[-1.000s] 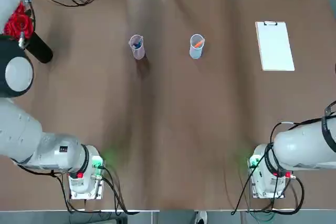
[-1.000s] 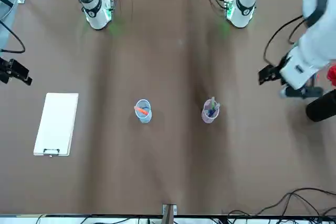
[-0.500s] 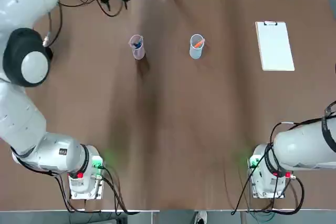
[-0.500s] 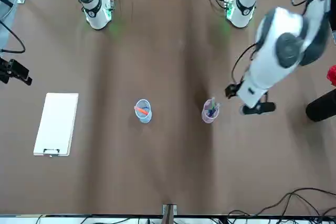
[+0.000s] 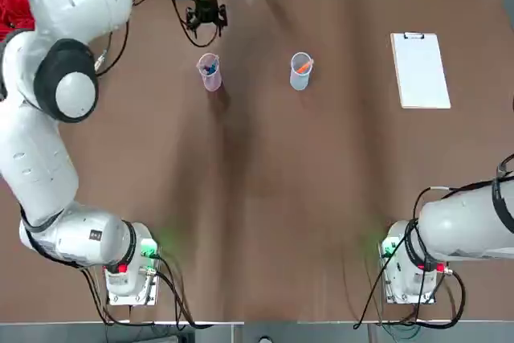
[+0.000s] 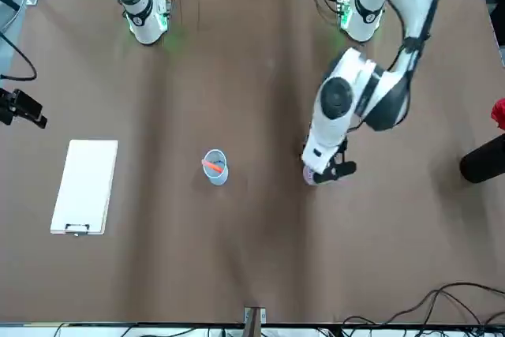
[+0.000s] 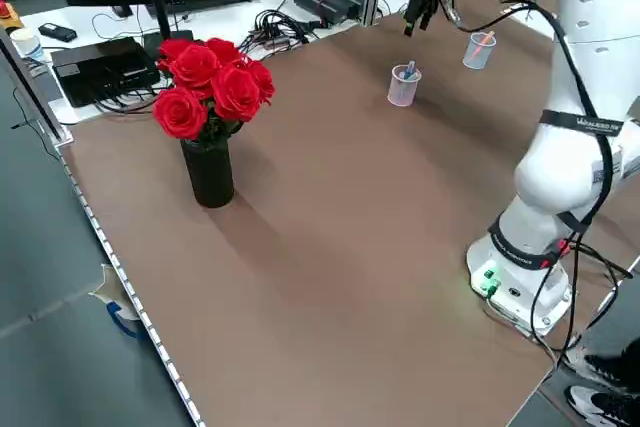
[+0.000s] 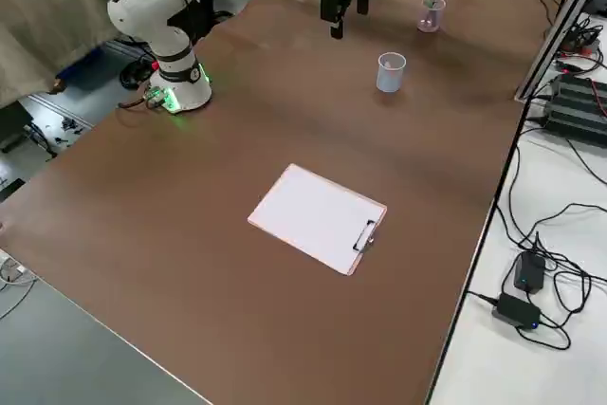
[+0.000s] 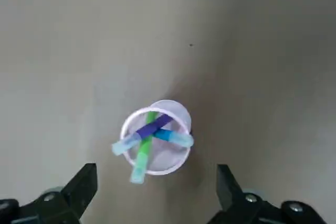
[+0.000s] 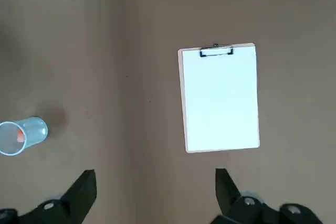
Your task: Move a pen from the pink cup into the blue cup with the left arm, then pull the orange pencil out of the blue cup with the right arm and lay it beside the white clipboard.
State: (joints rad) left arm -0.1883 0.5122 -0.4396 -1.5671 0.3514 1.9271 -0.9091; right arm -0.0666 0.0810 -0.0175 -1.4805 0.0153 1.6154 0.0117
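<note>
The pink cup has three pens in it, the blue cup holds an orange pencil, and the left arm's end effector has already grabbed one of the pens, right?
Not quite. The left end effector has grabbed nothing: the left wrist view shows its fingers open and empty above the pink cup. The rest holds: three pens stand in that cup, and the top view shows the orange pencil in the blue cup.

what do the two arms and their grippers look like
Both arms are bulky, glossy white, jointed. The left arm has grey round joint caps and a small black left gripper. The right arm has dark joint bands and a black right gripper. Black cables and green lights sit at the bases.
</note>
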